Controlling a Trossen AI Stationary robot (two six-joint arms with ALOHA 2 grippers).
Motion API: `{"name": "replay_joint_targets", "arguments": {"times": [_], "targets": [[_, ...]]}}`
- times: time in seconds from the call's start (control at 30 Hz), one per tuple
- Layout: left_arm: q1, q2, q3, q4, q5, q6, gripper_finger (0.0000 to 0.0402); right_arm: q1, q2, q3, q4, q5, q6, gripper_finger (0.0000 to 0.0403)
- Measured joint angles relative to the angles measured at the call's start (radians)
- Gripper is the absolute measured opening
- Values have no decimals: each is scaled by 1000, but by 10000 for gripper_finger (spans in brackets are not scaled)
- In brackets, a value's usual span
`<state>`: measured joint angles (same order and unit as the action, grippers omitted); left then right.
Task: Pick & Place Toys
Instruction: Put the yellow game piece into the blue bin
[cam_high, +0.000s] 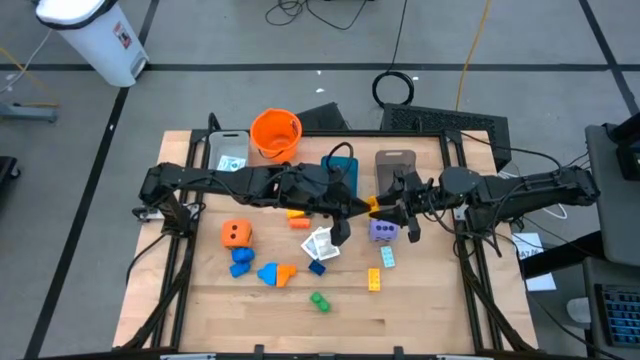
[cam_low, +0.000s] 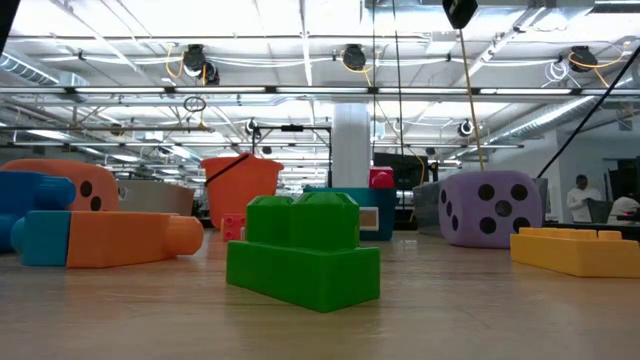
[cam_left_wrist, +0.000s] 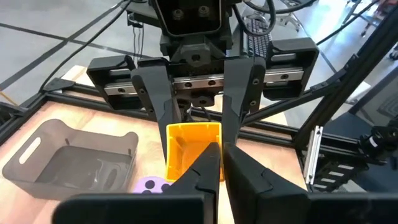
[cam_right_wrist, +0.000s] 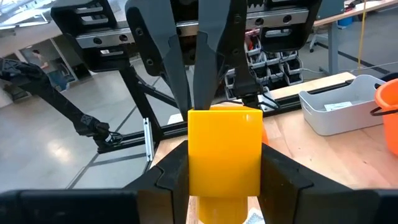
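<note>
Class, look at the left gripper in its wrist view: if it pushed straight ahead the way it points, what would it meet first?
Most likely the yellow brick held in the right gripper, which faces it head-on. The left gripper is shut, its tips right at the brick; whether they already touch is unclear.

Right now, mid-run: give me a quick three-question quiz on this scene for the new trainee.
1. True or false: the right claw is shut on a yellow brick.
2. Pick one: in the high view, which die lies closer to the two claws where they meet? A) orange die B) purple die
3. Fill in: the jaws of the left claw, facing the brick, are ___ (open or shut).

Key: 1 true. 2 B. 3 shut.
</note>
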<state>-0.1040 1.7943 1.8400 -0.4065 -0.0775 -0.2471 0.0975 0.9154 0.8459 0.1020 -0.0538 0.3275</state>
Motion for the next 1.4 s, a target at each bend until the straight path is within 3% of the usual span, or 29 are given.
{"name": "replay_joint_targets", "arguments": {"times": [0.47, 0.7, 0.83, 1.03, 1.2, 1.4], "targets": [[27, 0, 0, -1, 48, -46, 80, 0, 0, 0, 14, 0, -7, 131], [34, 0, 0, -1, 59, -46, 87, 0, 0, -2, 24, 0, -11, 131], [35, 0, 0, -14, 80, -44, 72, 0, 0, -2, 25, 0, -23, 131], [37, 0, 0, -14, 92, -35, 10, -1, 0, -2, 25, 1, -29, 131], [43, 0, 0, -10, 109, -32, 14, -1, 0, -2, 27, 1, -36, 138], [55, 4, -1, -2, 117, -32, 7, -2, -3, 1, 43, 7, -25, 180]]}}
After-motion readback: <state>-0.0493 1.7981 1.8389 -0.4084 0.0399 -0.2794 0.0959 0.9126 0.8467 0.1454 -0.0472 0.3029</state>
